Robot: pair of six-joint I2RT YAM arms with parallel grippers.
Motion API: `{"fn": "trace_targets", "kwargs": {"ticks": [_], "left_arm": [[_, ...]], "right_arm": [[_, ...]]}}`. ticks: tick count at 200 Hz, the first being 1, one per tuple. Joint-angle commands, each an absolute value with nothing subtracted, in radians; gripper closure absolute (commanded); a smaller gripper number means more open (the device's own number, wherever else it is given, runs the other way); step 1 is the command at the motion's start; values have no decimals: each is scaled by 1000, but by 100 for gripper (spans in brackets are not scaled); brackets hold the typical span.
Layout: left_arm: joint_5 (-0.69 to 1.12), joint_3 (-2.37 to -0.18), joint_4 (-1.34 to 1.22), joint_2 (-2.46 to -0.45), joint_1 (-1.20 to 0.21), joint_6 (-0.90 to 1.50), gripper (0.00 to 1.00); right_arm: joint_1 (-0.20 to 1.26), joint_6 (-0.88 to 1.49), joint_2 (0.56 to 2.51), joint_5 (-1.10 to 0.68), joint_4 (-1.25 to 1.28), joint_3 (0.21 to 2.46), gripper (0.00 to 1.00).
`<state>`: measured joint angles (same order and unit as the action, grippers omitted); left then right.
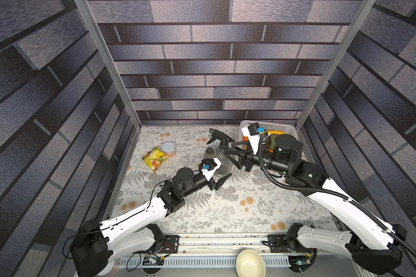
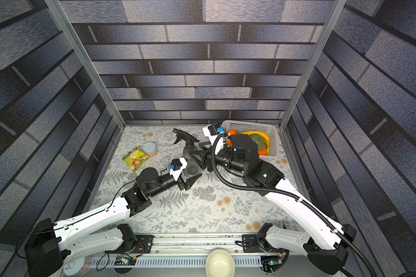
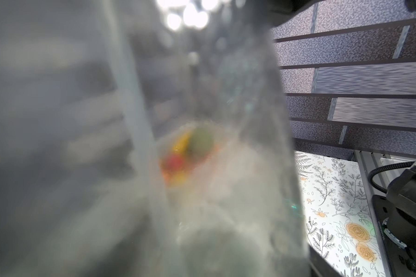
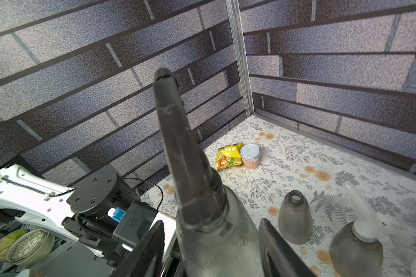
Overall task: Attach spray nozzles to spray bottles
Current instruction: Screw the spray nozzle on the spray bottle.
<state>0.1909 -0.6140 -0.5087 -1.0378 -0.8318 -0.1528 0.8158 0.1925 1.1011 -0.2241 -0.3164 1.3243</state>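
Observation:
A smoky grey spray bottle (image 1: 222, 165) is held upright in the air above mid table with a black spray nozzle (image 1: 220, 138) on its neck. My left gripper (image 1: 223, 173) is shut on the bottle's lower body; the bottle (image 3: 154, 144) fills the left wrist view as a blur. My right gripper (image 4: 211, 223) is open, a finger either side of the bottle's shoulder (image 4: 216, 244) just below the nozzle (image 4: 178, 144), with a gap on both sides. A second bottle (image 4: 294, 218) stands with a bare open neck. A third bottle (image 4: 356, 242) carries a translucent white nozzle.
A white basket (image 1: 291, 130) of fruit sits in the back right corner behind my right arm. A yellow snack bag (image 1: 154, 158) and a silver-lidded can (image 1: 169, 148) lie at the back left. A cream bowl (image 1: 250, 262) rests on the front rail.

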Motion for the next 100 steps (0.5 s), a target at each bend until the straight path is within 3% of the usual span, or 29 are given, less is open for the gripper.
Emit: {"fn": "trace_targets", "kwargs": {"ticks": [1,31,100], "left_arm": [[213,-607,-544,-1023,-836,-167,24],[218,-611,-537,-1023,-836,-163,24],[229,-615,-531,-1023,-836,-164,24]], "right_arm": [[798,123,1110,-285,-371,1361,43],[771,95,1160,-323,-371,1420,54],[764,117,1216,-361,-342,1439,54]]}}
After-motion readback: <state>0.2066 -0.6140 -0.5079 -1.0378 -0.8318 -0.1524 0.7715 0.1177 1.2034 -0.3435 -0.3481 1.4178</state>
